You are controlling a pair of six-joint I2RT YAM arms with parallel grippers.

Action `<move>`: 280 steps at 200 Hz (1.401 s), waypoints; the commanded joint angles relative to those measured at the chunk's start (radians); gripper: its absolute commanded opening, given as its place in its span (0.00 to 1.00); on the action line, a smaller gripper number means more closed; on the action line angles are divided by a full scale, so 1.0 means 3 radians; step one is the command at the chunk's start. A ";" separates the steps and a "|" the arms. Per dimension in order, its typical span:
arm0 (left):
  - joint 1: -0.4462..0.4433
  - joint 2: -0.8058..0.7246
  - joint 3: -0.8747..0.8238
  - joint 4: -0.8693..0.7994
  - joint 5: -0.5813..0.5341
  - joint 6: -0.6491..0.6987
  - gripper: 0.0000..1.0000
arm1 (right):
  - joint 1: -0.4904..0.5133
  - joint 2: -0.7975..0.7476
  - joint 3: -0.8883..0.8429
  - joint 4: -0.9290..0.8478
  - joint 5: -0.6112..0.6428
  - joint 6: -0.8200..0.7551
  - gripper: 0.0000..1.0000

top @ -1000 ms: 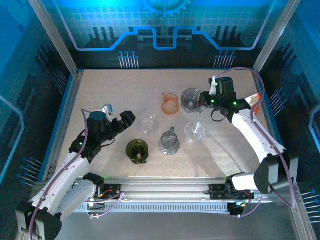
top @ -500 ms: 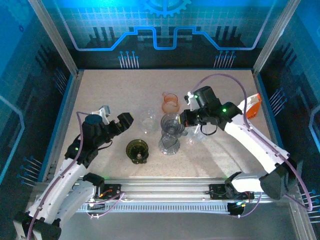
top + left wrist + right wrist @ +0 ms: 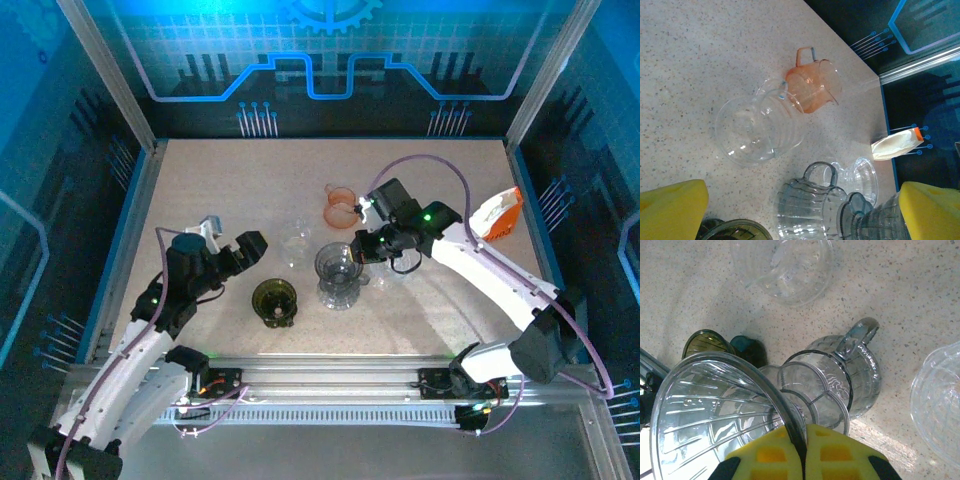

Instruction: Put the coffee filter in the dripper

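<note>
Right end effector (image 3: pixel 805 434) pinching ribbed clear dripper (image 3: pixel 715 410) rim, left end effector (image 3: pixel 231 235) open

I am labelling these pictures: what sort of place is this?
Probably a robot test cell, not a kitchen: aluminium frame posts, blue printed wall panels, and a speckled table with a glass coffee dripper.

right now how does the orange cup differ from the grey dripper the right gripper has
Colour: the orange cup is tinted orange, the grey dripper smoky grey. Support: the orange cup stands free on the table; the grey dripper is pinched by its rim in the right gripper, over the glass jug. Both are see-through.
</note>
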 commanded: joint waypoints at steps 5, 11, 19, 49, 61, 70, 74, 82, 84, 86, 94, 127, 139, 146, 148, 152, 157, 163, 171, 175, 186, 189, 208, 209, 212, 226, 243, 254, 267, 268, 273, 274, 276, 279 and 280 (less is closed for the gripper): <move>-0.0023 -0.0035 -0.0064 0.0028 0.0100 0.0057 0.99 | 0.0055 0.0009 -0.0005 0.0153 0.0083 0.0005 0.00; -0.0022 -0.0033 -0.0064 0.0030 0.0095 0.0063 0.99 | 0.0055 0.0024 -0.0001 0.0153 0.0101 -0.0001 0.00; -0.0022 -0.0033 -0.0064 0.0025 0.0092 0.0068 0.99 | 0.0053 0.0043 0.0001 0.0152 0.0114 -0.0010 0.00; -0.0022 -0.0041 -0.0068 -0.0016 0.0054 0.0092 0.99 | 0.0042 0.0079 -0.0080 0.0235 0.0123 -0.0034 0.00; -0.0022 -0.0046 -0.0073 -0.0008 0.0058 0.0093 0.99 | 0.0040 0.0094 -0.0109 0.0266 0.0116 -0.0036 0.00; -0.0022 -0.0046 -0.0082 -0.0003 0.0063 0.0091 0.99 | 0.0035 0.0101 -0.0126 0.0282 0.0105 -0.0036 0.00; -0.0022 -0.0049 -0.0085 -0.0005 0.0064 0.0093 0.99 | 0.0035 0.0104 -0.0132 0.0280 0.0107 -0.0035 0.00; -0.0022 -0.0048 -0.0085 -0.0006 0.0064 0.0094 0.99 | 0.0027 0.0108 -0.0142 0.0283 0.0114 -0.0040 0.00; -0.0022 -0.0046 -0.0085 -0.0003 0.0064 0.0094 0.99 | 0.0027 0.0111 -0.0143 0.0277 0.0119 -0.0040 0.00; -0.0022 -0.0046 -0.0085 -0.0005 0.0064 0.0094 0.99 | 0.0024 0.0108 -0.0147 0.0275 0.0120 -0.0040 0.00; -0.0022 -0.0045 -0.0088 -0.0006 0.0059 0.0095 0.99 | 0.0015 0.0109 -0.0167 0.0280 0.0116 -0.0039 0.00; -0.0022 -0.0042 -0.0090 -0.0016 0.0055 0.0097 0.99 | -0.0021 0.0092 -0.0254 0.0299 0.0109 -0.0039 0.00; -0.0022 -0.0046 -0.0085 -0.0021 0.0054 0.0095 0.99 | -0.0031 0.0083 -0.0282 0.0314 0.0116 -0.0036 0.00; -0.0022 -0.0046 -0.0084 -0.0022 0.0052 0.0102 0.99 | -0.0035 0.0083 -0.0294 0.0321 0.0110 -0.0031 0.00; -0.0022 -0.0046 -0.0085 -0.0025 0.0051 0.0105 0.99 | -0.0036 0.0082 -0.0293 0.0325 0.0109 -0.0031 0.00; -0.0022 -0.0046 -0.0087 -0.0026 0.0054 0.0104 0.99 | -0.0036 0.0082 -0.0300 0.0326 0.0113 -0.0034 0.00; -0.0022 -0.0049 -0.0085 -0.0026 0.0054 0.0103 0.99 | -0.0041 0.0082 -0.0305 0.0326 0.0115 -0.0034 0.00; -0.0022 -0.0046 -0.0085 -0.0026 0.0054 0.0104 0.99 | -0.0042 0.0084 -0.0307 0.0322 0.0120 -0.0036 0.00; -0.0023 -0.0042 -0.0085 -0.0024 0.0053 0.0104 0.99 | -0.0047 0.0080 -0.0311 0.0312 0.0132 -0.0034 0.00; -0.0022 -0.0046 -0.0086 -0.0026 0.0054 0.0104 0.99 | -0.0052 0.0081 -0.0312 0.0311 0.0139 -0.0036 0.00; -0.0022 -0.0046 -0.0086 -0.0026 0.0053 0.0104 0.99 | -0.0060 0.0073 -0.0321 0.0308 0.0142 -0.0036 0.01; -0.0020 -0.0046 -0.0089 -0.0025 0.0051 0.0104 0.99 | -0.0062 0.0072 -0.0325 0.0310 0.0142 -0.0036 0.02; -0.0022 -0.0046 -0.0090 -0.0031 0.0056 0.0101 0.99 | -0.0067 0.0052 -0.0342 0.0315 0.0128 -0.0036 0.08; -0.0022 -0.0046 -0.0090 -0.0031 0.0058 0.0102 0.99 | -0.0067 0.0051 -0.0345 0.0313 0.0126 -0.0034 0.08; -0.0022 -0.0046 -0.0090 -0.0030 0.0058 0.0104 0.99 | -0.0067 0.0048 -0.0345 0.0319 0.0121 -0.0032 0.10; -0.0022 -0.0044 -0.0093 -0.0031 0.0053 0.0101 0.99 | -0.0067 0.0037 -0.0358 0.0321 0.0106 -0.0026 0.16; -0.0022 -0.0046 -0.0090 -0.0031 0.0052 0.0096 0.99 | -0.0067 0.0027 -0.0385 0.0335 0.0075 -0.0012 0.20; -0.0022 -0.0047 -0.0090 -0.0026 0.0048 0.0099 0.99 | -0.0066 0.0007 -0.0411 0.0350 0.0064 -0.0001 0.22; -0.0022 -0.0041 -0.0096 -0.0026 0.0046 0.0094 0.99 | -0.0063 -0.0018 -0.0442 0.0381 0.0040 0.0018 0.24; -0.0022 -0.0041 -0.0096 -0.0026 0.0048 0.0094 0.99 | -0.0063 -0.0017 -0.0443 0.0384 0.0036 0.0019 0.24; -0.0022 -0.0041 -0.0096 -0.0026 0.0043 0.0097 0.99 | -0.0064 -0.0029 -0.0452 0.0396 0.0027 0.0028 0.25; -0.0022 -0.0041 -0.0098 -0.0026 0.0043 0.0095 0.99 | -0.0063 -0.0032 -0.0454 0.0400 0.0025 0.0029 0.25; -0.0022 -0.0038 -0.0096 -0.0026 0.0044 0.0097 0.99 | -0.0063 -0.0035 -0.0455 0.0407 0.0020 0.0034 0.26; -0.0022 -0.0041 -0.0095 -0.0026 0.0041 0.0093 0.99 | -0.0062 -0.0043 -0.0459 0.0412 0.0015 0.0035 0.26; -0.0022 -0.0041 -0.0095 -0.0026 0.0040 0.0096 0.99 | -0.0060 -0.0045 -0.0457 0.0412 0.0014 0.0038 0.26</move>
